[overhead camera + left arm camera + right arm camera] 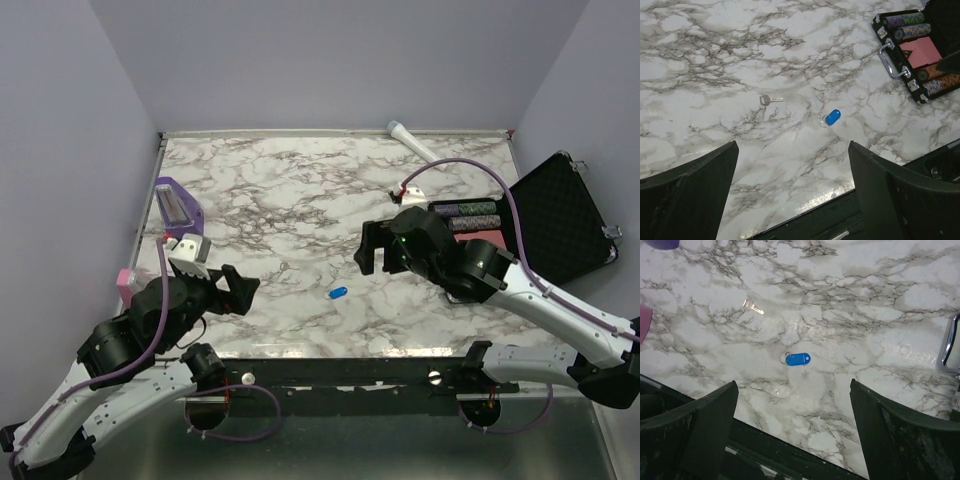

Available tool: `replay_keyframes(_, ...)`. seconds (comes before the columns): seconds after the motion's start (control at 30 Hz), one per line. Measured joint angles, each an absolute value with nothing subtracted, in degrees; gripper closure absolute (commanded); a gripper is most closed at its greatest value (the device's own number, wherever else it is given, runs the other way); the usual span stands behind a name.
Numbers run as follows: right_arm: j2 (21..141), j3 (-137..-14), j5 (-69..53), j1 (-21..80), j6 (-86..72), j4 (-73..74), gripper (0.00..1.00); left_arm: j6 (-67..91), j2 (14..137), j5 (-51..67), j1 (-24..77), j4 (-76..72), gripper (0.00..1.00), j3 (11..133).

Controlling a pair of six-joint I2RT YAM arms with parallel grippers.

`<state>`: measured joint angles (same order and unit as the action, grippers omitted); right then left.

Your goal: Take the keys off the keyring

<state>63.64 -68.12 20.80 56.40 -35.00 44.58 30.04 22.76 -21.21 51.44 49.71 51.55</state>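
Keyring (pixel 338 294): blue tag, top view, lying on the marble table (pixel 300 180) near its front edge, between the left gripper (pixel 243 293) and the right gripper (pixel 372 255); both are spread wide and empty. Left wrist view: key (pixel 771 100), silver, flat on the marble, near the tag but not touching it, so seemingly off the ring. Right wrist view: same gap, thin ring at the tag's end. Hazards, as I judge: a needless pinch skidding either piece over the near edge; the key looks too flat to grip cleanly.
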Motion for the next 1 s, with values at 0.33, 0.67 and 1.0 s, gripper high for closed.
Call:
replay_keyframes(0.33, 63.2, -61.7, 23.8, 56.4, -27.0, 33.2, 0.0, 31.7, 11.5, -25.0, 51.4, 52.4, 0.01, 46.9)
replay_keyframes(0.67, 57.1, -47.9, 36.9, 56.3, -13.7, 14.6, 0.0, 33.1, 9.9, -27.0, 51.4, 52.5, 0.01, 45.5)
replay_keyframes(1.0, 58.1, -36.1, 44.0, 48.2, -0.7, -7.9, 0.0, 34.6, 9.2, -28.8, 51.4, 52.9, 0.01, 45.5)
